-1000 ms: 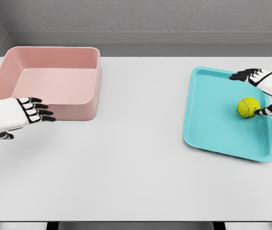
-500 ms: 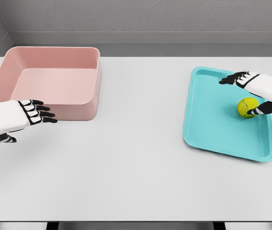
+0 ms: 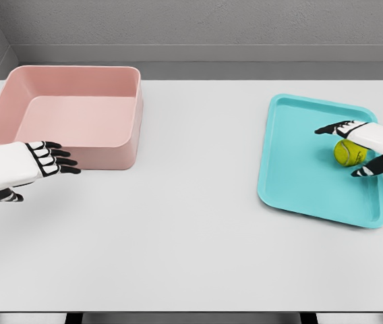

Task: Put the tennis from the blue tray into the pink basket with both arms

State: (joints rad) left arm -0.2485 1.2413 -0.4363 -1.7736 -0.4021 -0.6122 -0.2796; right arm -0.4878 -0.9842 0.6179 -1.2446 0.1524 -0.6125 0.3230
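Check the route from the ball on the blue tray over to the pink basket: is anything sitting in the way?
Nothing visible blocks it. Between the tennis ball on the blue tray and the pink basket there is only bare table. The right hand is over the ball; the left hand hovers beside the basket's near wall.

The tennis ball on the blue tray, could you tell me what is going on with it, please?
The right hand is closing over the tennis ball, which sits on the blue tray; it is not yet lifted. The left hand hovers open in front of the pink basket, which has nothing in it.
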